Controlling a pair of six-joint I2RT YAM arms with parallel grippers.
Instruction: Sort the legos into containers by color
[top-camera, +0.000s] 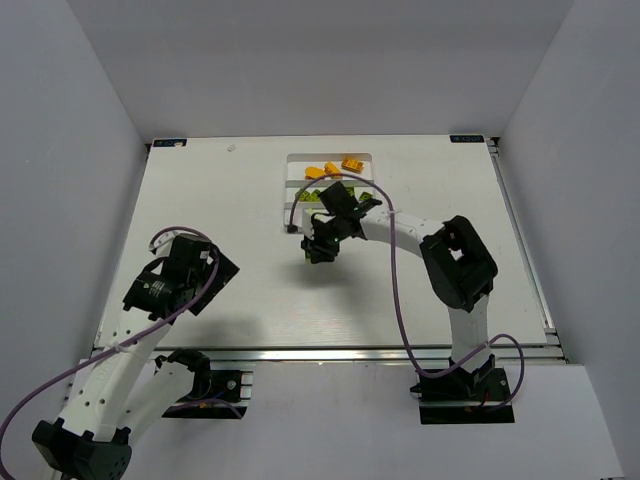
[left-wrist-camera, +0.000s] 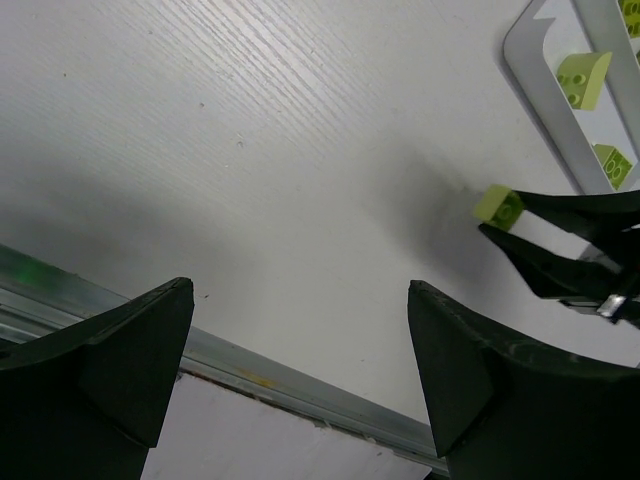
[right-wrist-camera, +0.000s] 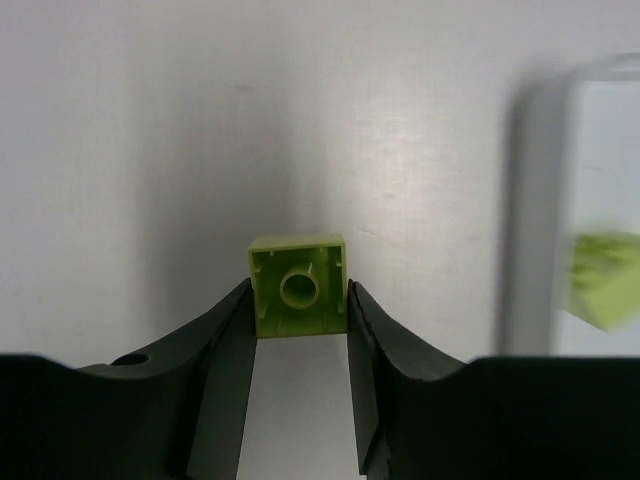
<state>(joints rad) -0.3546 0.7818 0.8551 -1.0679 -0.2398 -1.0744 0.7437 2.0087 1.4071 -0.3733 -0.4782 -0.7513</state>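
Observation:
My right gripper (top-camera: 319, 248) is shut on a lime brick (right-wrist-camera: 298, 285), held underside up just above the table, a little in front of the white tray (right-wrist-camera: 535, 200). The same brick (left-wrist-camera: 498, 205) and the right gripper's fingers (left-wrist-camera: 560, 255) show in the left wrist view. The tray (top-camera: 290, 172) stands at the back centre. Its far compartment holds three orange bricks (top-camera: 333, 168); lime bricks (top-camera: 309, 197) lie in the one nearer, partly hidden by the right arm. My left gripper (top-camera: 205, 275) is open and empty over the near left table, jaws wide apart (left-wrist-camera: 300, 350).
The table's metal front rail (left-wrist-camera: 300, 385) runs just under the left gripper. The tray's corner (left-wrist-camera: 530, 60) with two lime bricks (left-wrist-camera: 585, 78) lies at the upper right of the left wrist view. White walls enclose the table on three sides.

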